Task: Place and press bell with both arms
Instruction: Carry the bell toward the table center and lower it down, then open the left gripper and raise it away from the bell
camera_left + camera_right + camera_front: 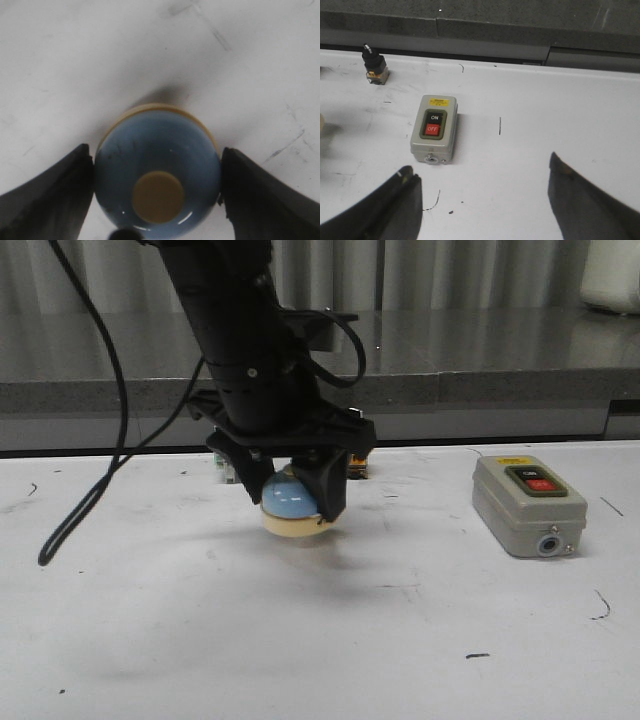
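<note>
I see the white table [300, 640], matte w/ scuffs and thin black scratches. Left arm [240, 340], black, blocky, cabled, comes down over table centre. Its left gripper [157, 187] is clenched on the bell [292, 506]: dark ribbed fingers [55, 195] press both sides of the glossy light-blue dome; cream round base just above the surface, shadow beneath. Cream knob [158, 196] flat, disc-like, on top. Grey rectangular switch box [528, 504], black ON and red OFF buttons, sits well apart to the robot's right. Right gripper [482, 200] hangs spread wide well above the table, holding nothing. Small black-knobbed switch [374, 63] sits by the table's far edge.
</note>
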